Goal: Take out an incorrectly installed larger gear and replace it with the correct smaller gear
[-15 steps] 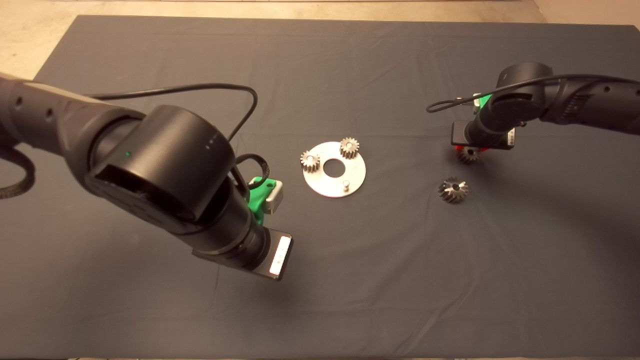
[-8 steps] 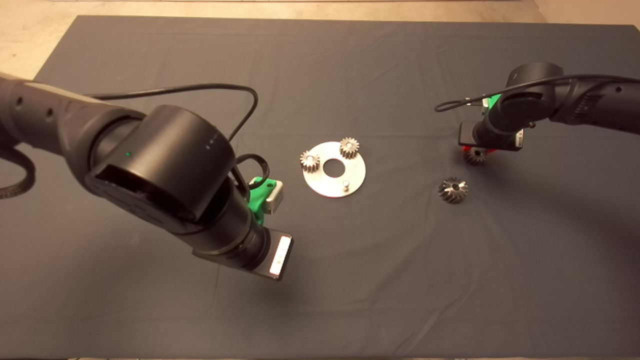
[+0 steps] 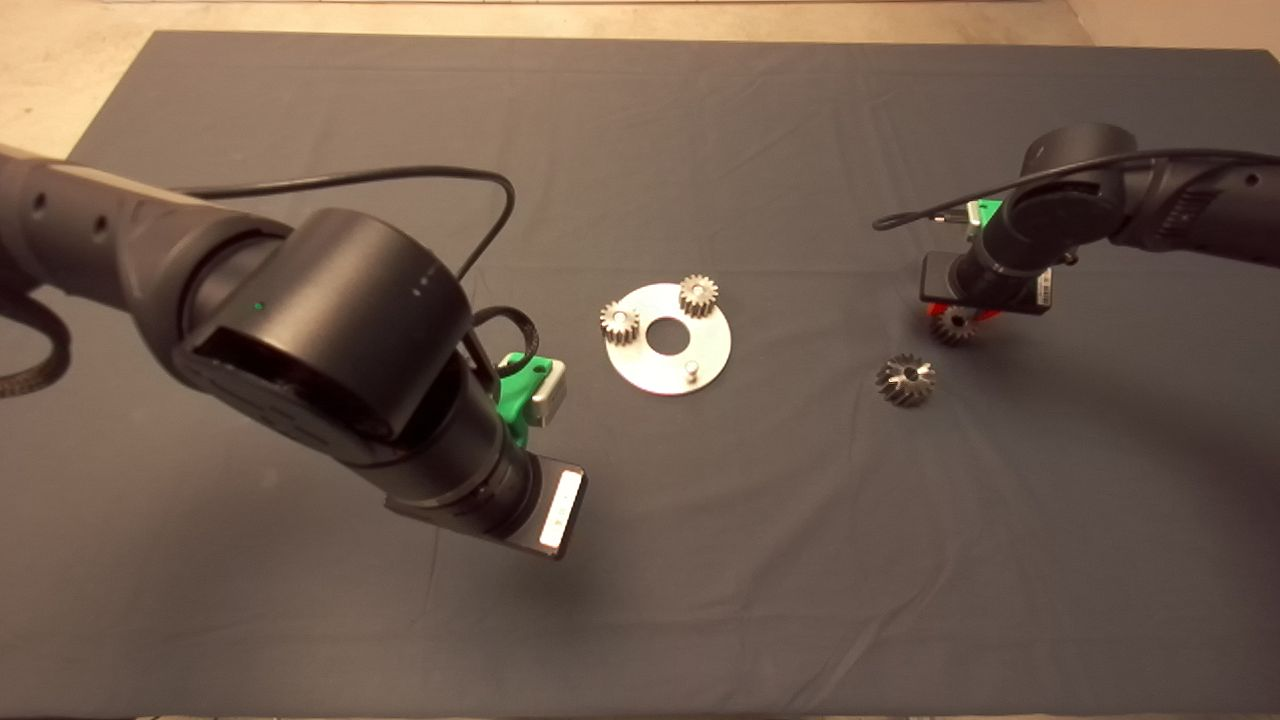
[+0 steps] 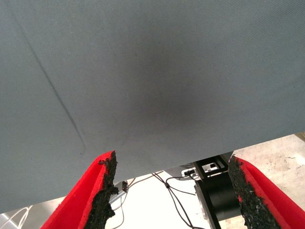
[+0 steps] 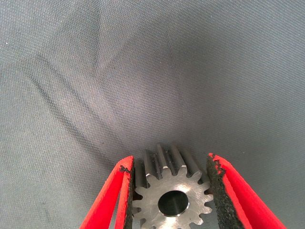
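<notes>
While my right gripper [image 5: 169,191] clamps the smaller gear [image 5: 170,193] between its pads at the mat's [image 3: 700,560] right side, the larger gear [image 3: 906,380] lies loose just beside it. I see the round plate [image 3: 668,340] at centre carrying two small gears. My left gripper [image 4: 174,195] hangs spread wide, holding nothing.

Even overhead light, moderate brightness. Soft shadows fall on the mat [image 3: 700,560] below each arm. Mild glare on the metal disc [image 3: 668,360]. The small gear [image 5: 170,198] is sharp close up; no notable blur or edge distortion.
</notes>
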`<state>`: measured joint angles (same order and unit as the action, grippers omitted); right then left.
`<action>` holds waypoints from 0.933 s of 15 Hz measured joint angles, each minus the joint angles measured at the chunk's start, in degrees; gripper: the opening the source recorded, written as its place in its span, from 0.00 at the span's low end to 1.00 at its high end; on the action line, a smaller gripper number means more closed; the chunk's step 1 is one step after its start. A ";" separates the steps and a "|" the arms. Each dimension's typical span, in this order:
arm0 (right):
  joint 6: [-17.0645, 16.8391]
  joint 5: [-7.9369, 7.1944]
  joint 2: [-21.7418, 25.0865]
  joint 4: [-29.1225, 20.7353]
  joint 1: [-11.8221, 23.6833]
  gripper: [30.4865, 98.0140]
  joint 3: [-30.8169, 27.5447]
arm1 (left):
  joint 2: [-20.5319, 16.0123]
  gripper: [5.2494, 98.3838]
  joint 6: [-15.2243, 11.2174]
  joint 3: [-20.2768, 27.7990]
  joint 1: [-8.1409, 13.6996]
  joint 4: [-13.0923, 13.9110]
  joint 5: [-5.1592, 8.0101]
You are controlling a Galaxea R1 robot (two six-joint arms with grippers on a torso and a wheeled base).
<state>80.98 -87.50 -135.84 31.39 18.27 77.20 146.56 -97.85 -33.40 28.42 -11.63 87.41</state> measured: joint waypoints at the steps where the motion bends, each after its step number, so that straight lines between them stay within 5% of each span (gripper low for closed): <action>1: 0.13 -0.04 0.01 -0.15 0.00 0.08 -0.13 | 0.00 0.58 0.00 0.00 0.01 0.00 0.02; 14: 1.01 0.20 0.76 -1.29 -0.02 0.13 -0.80 | 0.00 0.58 0.00 0.00 0.00 0.00 0.02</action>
<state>81.99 -87.31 -135.08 30.10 18.25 76.40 146.56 -97.85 -33.40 28.42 -11.63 87.43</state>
